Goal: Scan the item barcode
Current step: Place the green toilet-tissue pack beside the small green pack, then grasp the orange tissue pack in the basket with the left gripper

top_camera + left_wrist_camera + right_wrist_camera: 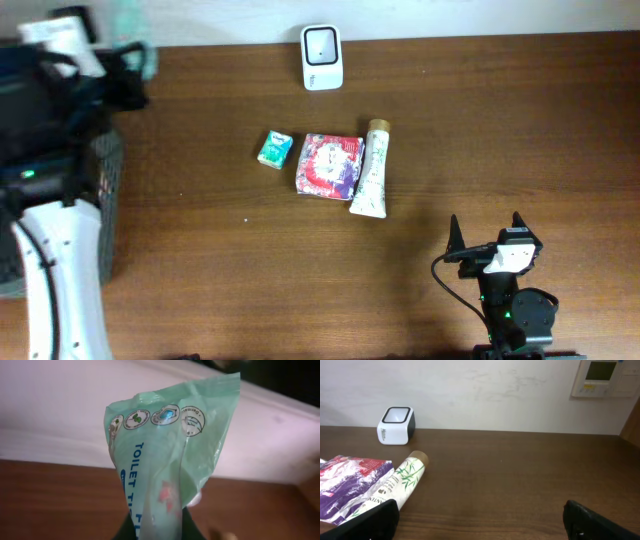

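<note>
My left gripper (160,532) is shut on a green plastic pack of toilet tissue (170,455), which fills the left wrist view and stands up from between the dark fingers (192,529). In the overhead view this pack shows as a pale green blur (131,24) at the far left corner. The white barcode scanner (322,57) stands at the table's far edge. My right gripper (486,236) sits open near the front right, with nothing between its fingers (375,520).
Mid-table lie a small green pack (274,149), a red and purple packet (330,165) and a white tube with a tan cap (372,168). A black mesh basket (106,190) stands at the left edge. A wall panel (602,377) hangs behind.
</note>
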### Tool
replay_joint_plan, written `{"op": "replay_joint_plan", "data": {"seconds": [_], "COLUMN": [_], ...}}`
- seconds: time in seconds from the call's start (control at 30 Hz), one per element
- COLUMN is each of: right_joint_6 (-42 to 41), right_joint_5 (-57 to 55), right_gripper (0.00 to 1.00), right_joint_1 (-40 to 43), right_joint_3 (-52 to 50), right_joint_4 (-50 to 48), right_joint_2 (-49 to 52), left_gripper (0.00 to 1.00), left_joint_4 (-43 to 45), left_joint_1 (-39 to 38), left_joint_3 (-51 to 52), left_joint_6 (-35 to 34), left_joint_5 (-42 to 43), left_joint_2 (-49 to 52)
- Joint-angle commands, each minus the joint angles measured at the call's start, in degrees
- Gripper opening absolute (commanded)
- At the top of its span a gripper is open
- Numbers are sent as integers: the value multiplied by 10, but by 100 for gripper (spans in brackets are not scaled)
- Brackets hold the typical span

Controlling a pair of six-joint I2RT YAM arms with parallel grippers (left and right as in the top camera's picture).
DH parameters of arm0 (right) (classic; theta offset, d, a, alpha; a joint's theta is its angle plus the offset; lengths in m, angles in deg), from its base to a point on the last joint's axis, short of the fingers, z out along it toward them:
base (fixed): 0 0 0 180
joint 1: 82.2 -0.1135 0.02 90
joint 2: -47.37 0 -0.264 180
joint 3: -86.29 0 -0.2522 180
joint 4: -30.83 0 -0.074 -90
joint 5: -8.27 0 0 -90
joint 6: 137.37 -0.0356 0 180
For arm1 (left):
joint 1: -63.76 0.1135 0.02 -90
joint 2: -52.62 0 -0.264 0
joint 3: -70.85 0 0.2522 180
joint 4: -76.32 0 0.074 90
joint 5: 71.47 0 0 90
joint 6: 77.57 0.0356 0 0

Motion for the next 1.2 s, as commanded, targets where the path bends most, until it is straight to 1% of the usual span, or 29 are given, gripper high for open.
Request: {"op": "replay_joint_plan", "data": {"seconds": [0.0,0.07,0.1,0.13,0.2,0.27,0.3,0.37,0.43,0.47,0.5,0.53,0.57,0.6,0.63,0.67,0.7,0.77,0.83,0.9,0.93,1.0,1.03,1.07,1.1,1.13,1.17], "right_joint_6": [-1,-1,-1,-1,-1,-1,-1,-1,-1,-1,-1,-1,-1,-1,-1,-1,-1,-1,-1,-1,-1,-1,-1,-1,-1,-1,-1], "right_joint_5": [3,3,3,3,3,3,3,3,3,3,3,3,3,3,3,3,3,3,3,3,3,3,3,3,3,3,3], "right_gripper": [99,99,99,99,99,99,98,99,99,99,99,98,99,99,99,99,99,99,98,99,99,98,99,99,99,99,99], "right_joint_1": [-3,-3,-3,-3,-3,-3,-3,-3,-3,-3,-3,-3,-3,-3,-3,-3,-3,-3,-3,-3,-3,-3,-3,-3,-3,-3,-3], "right_joint_3": [-5,-5,-5,-5,-5,-5,-5,-5,-5,-5,-5,-5,-5,-5,-5,-5,-5,-5,-5,-5,-5,-5,-5,-5,-5,-5,-5], "right_joint_4": [0,0,1,0,0,0,0,0,0,0,0,0,0,0,0,0,0,0,0,0,0,0,0,0,0,0,0], "right_joint_2": [-4,-4,-4,-4,-4,-4,-4,-4,-4,-4,-4,-4,-4,-4,-4,-4,-4,-4,-4,-4,-4,-4,-4,-4,-4,-4,-4], "left_gripper": [0,0,0,0,0,0,0,0,0,6,6,13,24,45,59,72,77,82,90,92,93,96,96,98,98,96,100], "left_joint_4": [-58,-91,-97,-100,-111,-121,-126,-147,-157,-157,-157,-157,-157,-157,-159,-166,-172,-202,-206,-196,-190,-155,-149,-151,-164,-189,-212], "left_joint_1": [-104,-150,-159,-169,-174,-175,-175,-176,-176,-176,-176,-176,-176,-176,-176,-174,-172,-152,-124,-87,-72,-11,14,59,98,144,178], "left_joint_3": [1,1,1,1,1,1,1,1,1,1,1,1,0,-2,-11,-27,-39,-114,-183,-235,-246,-253,-253,-253,-252,-251,-251], "left_joint_6": [90,160,167,167,146,112,110,95,95,95,95,95,95,95,95,96,97,97,97,97,97,97,97,97,97,97,97], "left_joint_5": [-127,-134,-136,-152,-194,-275,-295,-287,-268,-257,-240,-221,-204,-193,-185,-185,-185,-185,-185,-207,-228,-339,-374,-417,-428,-425,-417], "left_joint_2": [57,123,147,191,239,284,305,336,341,341,341,341,341,341,339,335,330,293,245,193,176,126,116,111,113,122,133]}}
